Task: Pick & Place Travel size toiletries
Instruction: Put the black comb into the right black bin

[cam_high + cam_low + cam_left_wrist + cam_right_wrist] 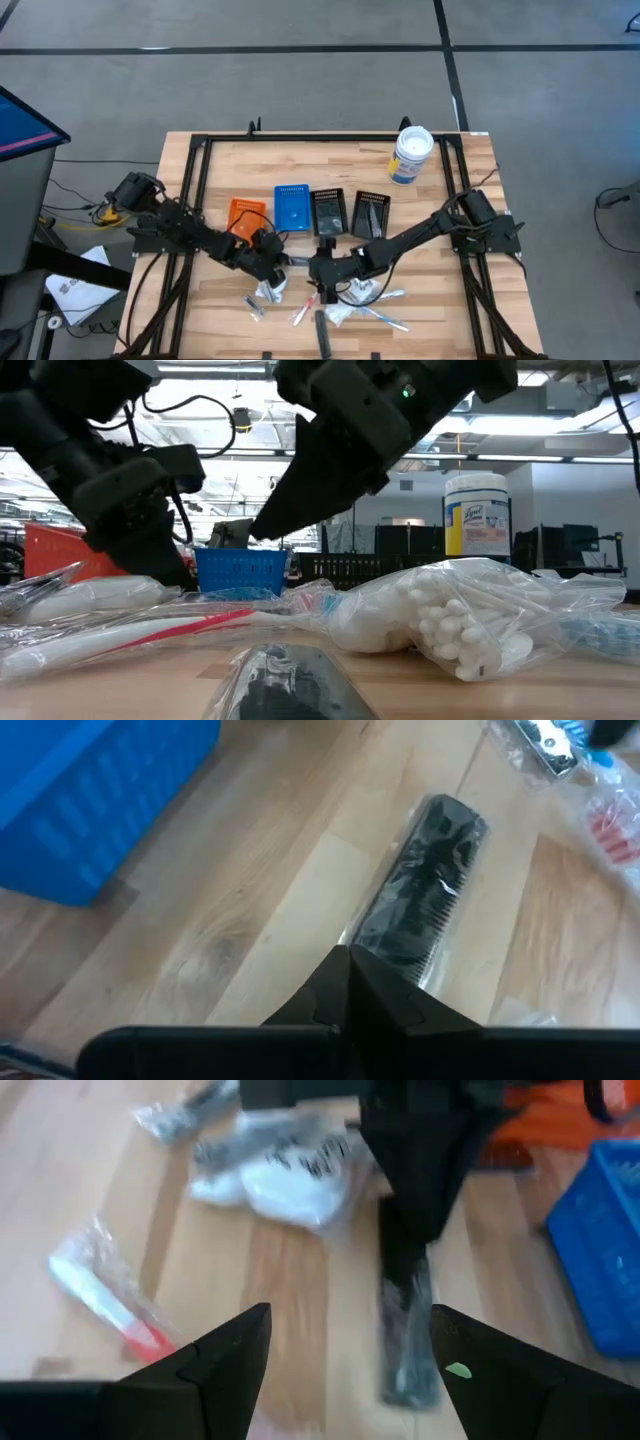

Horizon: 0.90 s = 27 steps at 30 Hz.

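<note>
Both grippers crowded over the toiletries, bins waiting behind

From above we see the left gripper [272,262] and the right gripper [325,268] near each other at the front pile of toiletries [350,300]; we judge a collision or a snagged wrapper the main risk; behind stand an orange bin [246,214], a blue bin [292,207] and two black bins [328,211], whose contents we cannot make out; at table height a bag of cotton swabs [470,615] and a wrapped toothbrush [130,630] lie loose, slippery film likely to slide; the left wrist shows its fingers [345,985] pressed together, holding the end of a bagged black comb [425,890] beside the blue bin; the right wrist shows its fingers [225,1355] spread wide over the same comb, empty.
</note>
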### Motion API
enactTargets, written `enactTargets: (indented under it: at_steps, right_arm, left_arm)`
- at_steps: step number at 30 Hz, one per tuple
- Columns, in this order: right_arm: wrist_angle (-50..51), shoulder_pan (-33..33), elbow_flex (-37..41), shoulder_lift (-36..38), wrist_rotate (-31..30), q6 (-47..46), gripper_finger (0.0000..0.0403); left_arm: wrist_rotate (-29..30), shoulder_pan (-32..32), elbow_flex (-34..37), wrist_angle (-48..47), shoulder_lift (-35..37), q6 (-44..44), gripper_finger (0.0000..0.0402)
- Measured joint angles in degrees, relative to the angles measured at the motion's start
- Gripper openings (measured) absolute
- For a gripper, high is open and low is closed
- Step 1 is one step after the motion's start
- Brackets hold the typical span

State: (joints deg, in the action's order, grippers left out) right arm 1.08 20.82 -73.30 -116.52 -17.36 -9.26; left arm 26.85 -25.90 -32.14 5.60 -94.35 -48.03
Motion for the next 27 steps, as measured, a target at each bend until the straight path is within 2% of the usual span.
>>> enactTargets:
  at_steps: [3, 8, 12, 15, 21, 24, 27]
  right_arm:
    - [0.9, -0.3, 0.3, -2.0, 0.6, 0.9, 0.0265]
    - [2.6, -0.9, -3.8, -7.3, 0.8, 4.0, 0.0265]
    - [8.1, -1.0, -9.2, -10.7, -2.3, 4.5, 0.0265]
    - [12.4, -1.2, -12.2, -11.8, -3.1, 4.3, 0.0265]
    - [13.3, -1.5, -12.5, -11.5, -3.0, 3.5, 0.0265]
    - [13.3, -1.9, -12.5, -11.6, -1.1, 3.2, 0.0265]
    - [13.5, -3.0, -12.5, -11.5, 3.4, 2.5, 0.0264]
  left_arm:
    - [-0.3, 0.0, 0.1, 0.3, 0.4, 0.3, 0.0001]
    - [-1.6, -0.2, 0.2, -0.2, 1.9, 1.4, 0.0001]
    - [-2.4, -0.2, 0.3, -0.3, 2.2, 2.3, 0.0001]
    - [-3.1, -0.2, 0.3, -0.1, 2.2, 2.7, 0.0001]
    - [-8.2, -0.2, 0.1, 0.4, 2.3, 5.1, 0.0001]
    - [-9.8, -0.3, 0.1, 0.7, 2.3, 5.7, 0.0001]
    - [-11.1, -0.1, 0.1, 0.8, 2.3, 6.0, 0.0001]
